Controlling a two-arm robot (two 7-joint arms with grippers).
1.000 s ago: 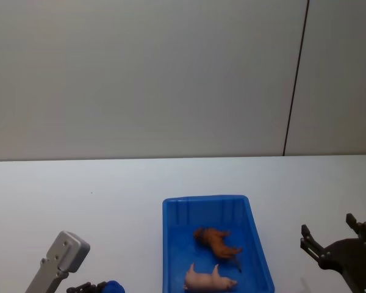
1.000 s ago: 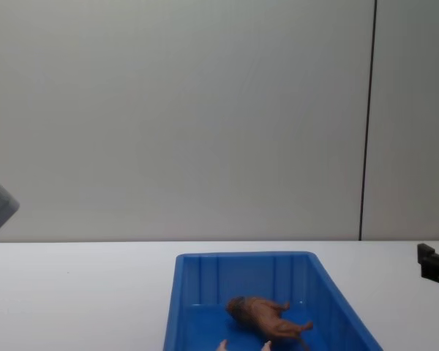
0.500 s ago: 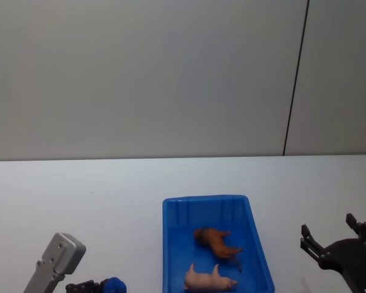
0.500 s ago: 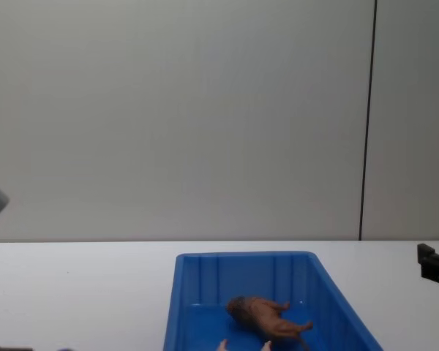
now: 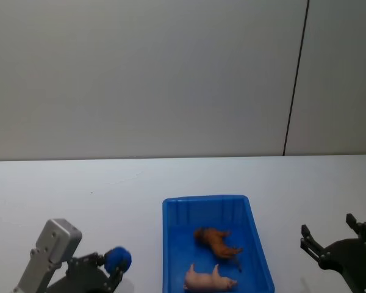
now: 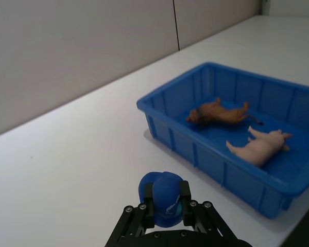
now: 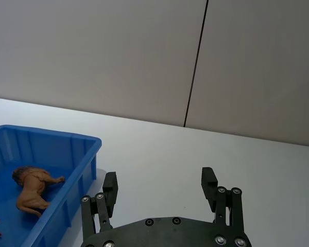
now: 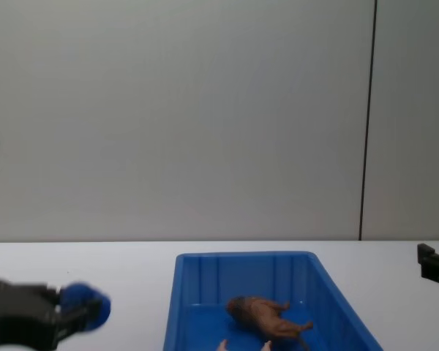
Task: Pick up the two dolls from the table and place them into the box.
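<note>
Head view: lion (image 5: 218, 240) and pig (image 5: 208, 279) are seen lying in the box (image 5: 172, 244). Left gripper (image 5: 113, 264) is clenched on a blue ball (image 5: 117, 259); right gripper (image 5: 333, 237) is spread, empty.

Box (image 5: 256, 244): on the surface (image 5: 110, 189), centre
Lion (image 5: 217, 241): in the box, at the far side
Pig (image 5: 208, 279): in the box, nearer the robot
Left claw (image 5: 113, 268): left of the box
Right claw (image 5: 332, 241): right of the box
</note>
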